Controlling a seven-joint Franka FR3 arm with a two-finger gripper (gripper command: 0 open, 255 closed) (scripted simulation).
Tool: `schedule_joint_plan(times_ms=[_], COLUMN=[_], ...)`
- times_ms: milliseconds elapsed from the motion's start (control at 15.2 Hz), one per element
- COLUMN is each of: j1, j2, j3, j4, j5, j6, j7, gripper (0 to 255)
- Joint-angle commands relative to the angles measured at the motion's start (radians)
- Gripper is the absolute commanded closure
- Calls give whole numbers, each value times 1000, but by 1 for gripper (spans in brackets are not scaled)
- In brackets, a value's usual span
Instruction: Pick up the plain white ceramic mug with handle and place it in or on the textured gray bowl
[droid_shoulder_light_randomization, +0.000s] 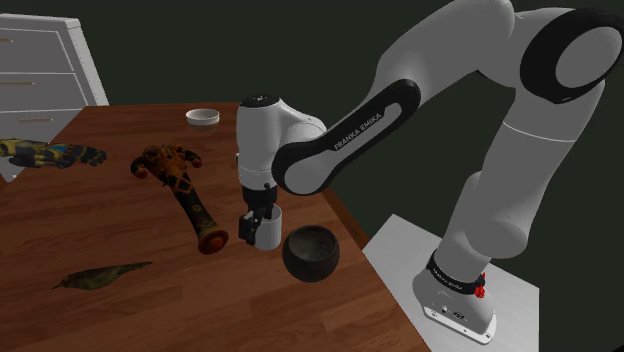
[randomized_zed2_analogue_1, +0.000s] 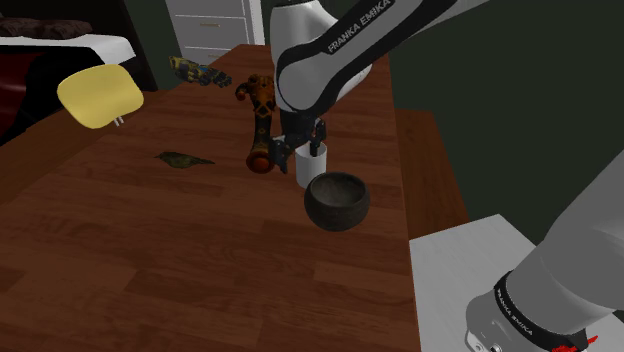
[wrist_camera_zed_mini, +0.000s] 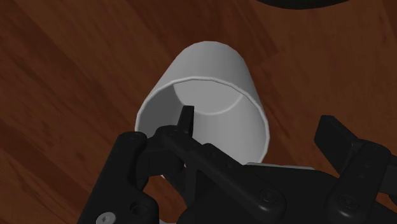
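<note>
A plain white mug (droid_shoulder_light_randomization: 270, 231) (randomized_zed2_analogue_1: 308, 170) (wrist_camera_zed_mini: 210, 70) stands upright on the brown wooden table, and no handle is visible on it. Right beside it, toward the table's edge, sits a dark grey bowl (droid_shoulder_light_randomization: 311, 254) (randomized_zed2_analogue_1: 338, 203) whose rim (wrist_camera_zed_mini: 299, 3) also appears in the wrist view. My gripper (droid_shoulder_light_randomization: 258, 220) (randomized_zed2_analogue_1: 300, 148) (wrist_camera_zed_mini: 258, 122) is down at the mug's mouth and open. One finger (wrist_camera_zed_mini: 186, 119) reaches inside the mug. The other finger (wrist_camera_zed_mini: 332, 130) is outside, clear of the wall.
An orange-and-black figure (droid_shoulder_light_randomization: 185, 190) (randomized_zed2_analogue_1: 260, 115) lies just beside the mug. Further off are a green bird (droid_shoulder_light_randomization: 100, 276) (randomized_zed2_analogue_1: 183, 159), a yellow-blue toy (droid_shoulder_light_randomization: 50, 153) (randomized_zed2_analogue_1: 195, 70) and a small white dish (droid_shoulder_light_randomization: 203, 117). White drawers (droid_shoulder_light_randomization: 40, 60) stand behind the table. The table edge (droid_shoulder_light_randomization: 360, 240) runs close to the bowl.
</note>
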Motion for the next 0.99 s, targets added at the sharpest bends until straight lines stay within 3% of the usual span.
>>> schedule_joint_plan(times_ms=[0,264,330,924], j1=[0,0,0,0], j2=[2,1,1,2], j3=[0,0,0,0], j4=[0,0,0,0], j5=[-1,-1,-1,-1], j6=[2,2,2,2], j7=[1,1,1,1], gripper=[0,0,255,255])
